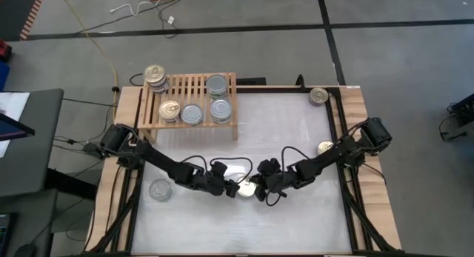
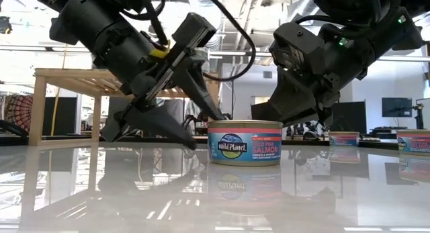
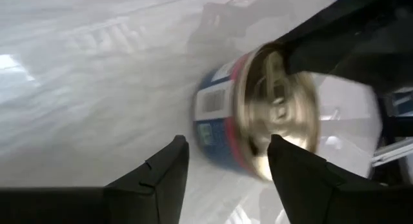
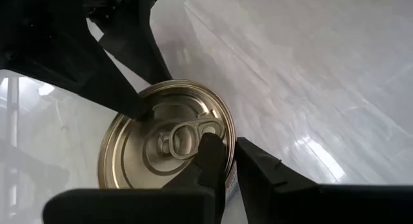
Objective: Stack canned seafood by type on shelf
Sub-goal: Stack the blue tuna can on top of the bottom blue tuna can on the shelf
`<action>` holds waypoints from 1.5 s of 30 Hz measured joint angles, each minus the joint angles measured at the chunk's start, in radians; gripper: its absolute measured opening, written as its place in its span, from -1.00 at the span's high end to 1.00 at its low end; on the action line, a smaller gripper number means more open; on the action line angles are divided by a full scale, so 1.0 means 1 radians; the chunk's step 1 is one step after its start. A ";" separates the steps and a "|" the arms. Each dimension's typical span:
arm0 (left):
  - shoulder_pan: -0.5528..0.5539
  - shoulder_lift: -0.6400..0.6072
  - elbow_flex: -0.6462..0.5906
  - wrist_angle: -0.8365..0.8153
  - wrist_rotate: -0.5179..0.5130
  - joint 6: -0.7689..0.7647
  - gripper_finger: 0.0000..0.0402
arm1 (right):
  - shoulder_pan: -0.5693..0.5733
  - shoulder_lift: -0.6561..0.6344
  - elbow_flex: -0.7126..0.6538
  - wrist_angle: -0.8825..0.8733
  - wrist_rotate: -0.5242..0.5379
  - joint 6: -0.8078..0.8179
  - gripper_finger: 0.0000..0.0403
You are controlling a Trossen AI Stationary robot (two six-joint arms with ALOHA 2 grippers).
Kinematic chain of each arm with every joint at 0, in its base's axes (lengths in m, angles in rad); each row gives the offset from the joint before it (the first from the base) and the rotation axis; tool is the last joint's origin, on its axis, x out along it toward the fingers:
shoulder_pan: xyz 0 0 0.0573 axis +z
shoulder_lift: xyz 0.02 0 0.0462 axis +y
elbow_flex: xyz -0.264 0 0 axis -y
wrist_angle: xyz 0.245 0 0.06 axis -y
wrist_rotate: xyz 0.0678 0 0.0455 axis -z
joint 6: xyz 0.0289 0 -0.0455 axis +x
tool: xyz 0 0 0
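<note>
1. High view: both arms meet over a gold-topped can (image 1: 245, 188) near the middle of the white desk (image 1: 296, 138), well in front of the shelf (image 1: 189, 87). The left gripper (image 1: 231, 186) is just on the can's left and the right gripper (image 1: 258, 189) just on its right. Other cans already sit on the shelf, and a few more wait on the desk.
2. Low view: the can stands flat on the desk. It has a blue and red salmon label.
3. Left wrist view: the left gripper's fingers (image 3: 155, 179) are spread apart. The can lies just ahead of them, not yet between them.
4. Right wrist view: the right gripper's fingers (image 4: 210, 158) are nearly pressed together, with the can's rim between the tips.
5. To do this step well, I think the left gripper should slide in until the can sits deep between its fingers, then squeeze. The right gripper should keep the can steady, so it does not skid away.
</note>
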 joint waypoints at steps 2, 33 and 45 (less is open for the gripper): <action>0.000 0.000 0.000 -0.018 0.001 0.000 -0.10 | 0.000 0.000 0.000 0.000 0.000 0.000 0.68; -0.023 0.012 0.000 0.066 -0.004 -0.072 -0.51 | 0.032 -0.001 0.000 -0.070 0.060 0.066 0.68; -0.026 0.112 0.013 0.225 0.016 -0.226 -0.50 | 0.079 0.000 -0.003 -0.126 0.134 0.140 0.68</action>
